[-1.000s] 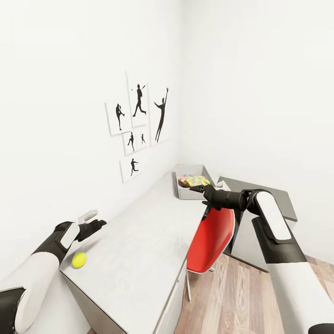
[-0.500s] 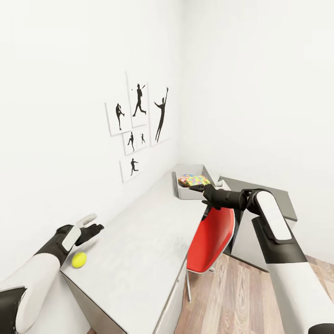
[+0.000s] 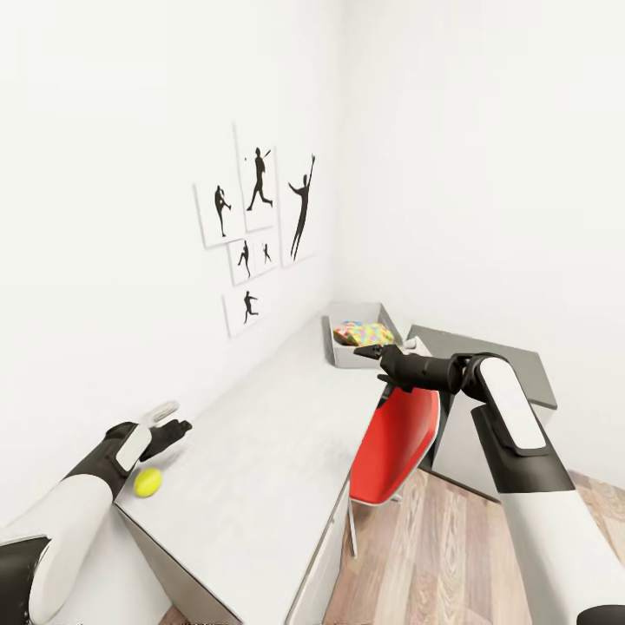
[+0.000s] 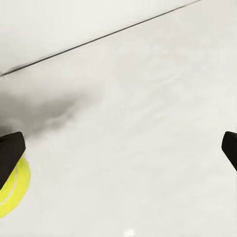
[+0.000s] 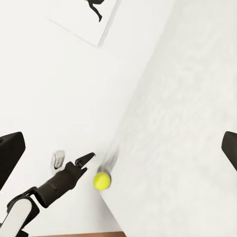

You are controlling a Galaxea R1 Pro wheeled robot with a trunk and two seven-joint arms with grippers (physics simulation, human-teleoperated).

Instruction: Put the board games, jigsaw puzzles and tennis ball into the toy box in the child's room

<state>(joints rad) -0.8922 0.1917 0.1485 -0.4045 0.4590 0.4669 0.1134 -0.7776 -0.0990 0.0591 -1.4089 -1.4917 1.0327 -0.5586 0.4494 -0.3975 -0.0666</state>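
Observation:
The yellow tennis ball (image 3: 148, 482) lies near the close end of the pale grey table (image 3: 278, 434), by the wall. My left gripper (image 3: 172, 428) hovers just beyond it, open and empty. In the left wrist view the tennis ball (image 4: 12, 190) sits beside one fingertip (image 4: 10, 153). The light grey toy box (image 3: 349, 357) stands at the far end of the table with a colourful jigsaw puzzle (image 3: 363, 332) inside. My right gripper (image 3: 366, 351) is open and empty at the box's near wall. The right wrist view looks back along the table at the tennis ball (image 5: 102, 180) and the left gripper (image 5: 88, 158).
A red chair (image 3: 395, 443) is pushed against the table's right side below my right arm. A lower dark-grey-topped section (image 3: 486, 347) adjoins the table beyond the box. Silhouette posters (image 3: 256, 226) hang on the left wall. Wooden floor (image 3: 434, 555) lies to the right.
My left gripper has drawn back slightly toward the tennis ball. The head view has shifted a little. The ball and the right arm have stayed put.

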